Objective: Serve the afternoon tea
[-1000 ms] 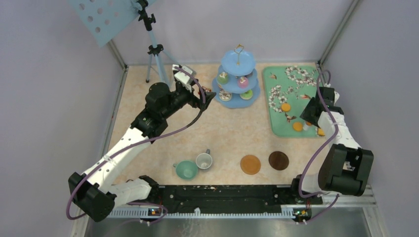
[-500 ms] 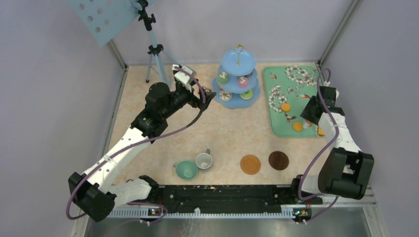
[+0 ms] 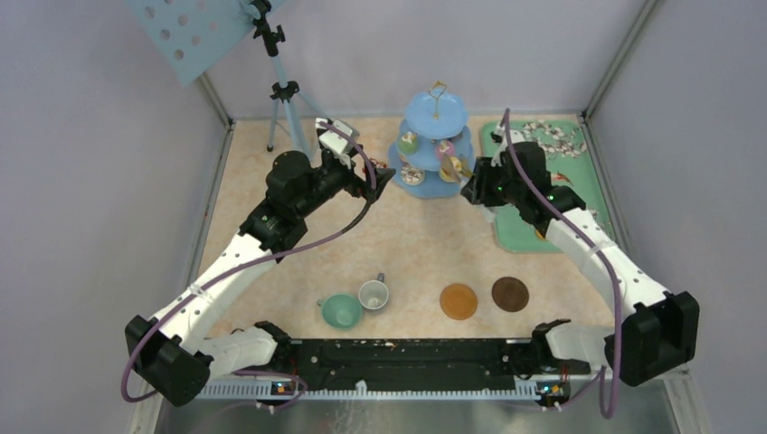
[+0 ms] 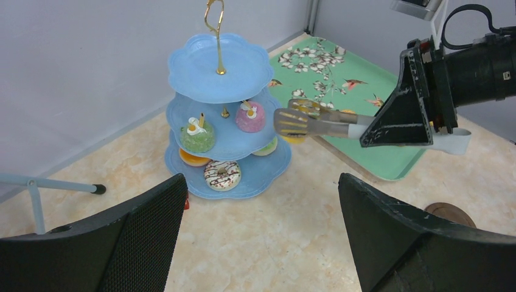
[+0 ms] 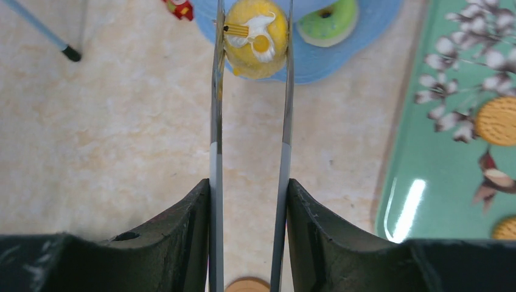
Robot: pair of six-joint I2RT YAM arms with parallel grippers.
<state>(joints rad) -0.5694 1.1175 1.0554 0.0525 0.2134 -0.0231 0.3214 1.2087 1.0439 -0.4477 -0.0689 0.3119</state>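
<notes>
The light-blue three-tier stand stands at the back centre and also shows in the left wrist view. It carries a green cupcake, a pink one and a white donut. My right gripper is shut on the metal tongs, which pinch a yellow cupcake just right of the stand, above its lower tiers. My left gripper is open and empty, left of the stand. The teal cup, the grey-white cup and two brown coasters sit near the front.
The green floral tray lies at the back right with orange biscuits on it. A tripod stands at the back left. A small red thing lies by the stand's base.
My right arm has swung left from over the tray to the stand, bringing the tongs and the yellow cupcake with it. The left arm has not moved.
</notes>
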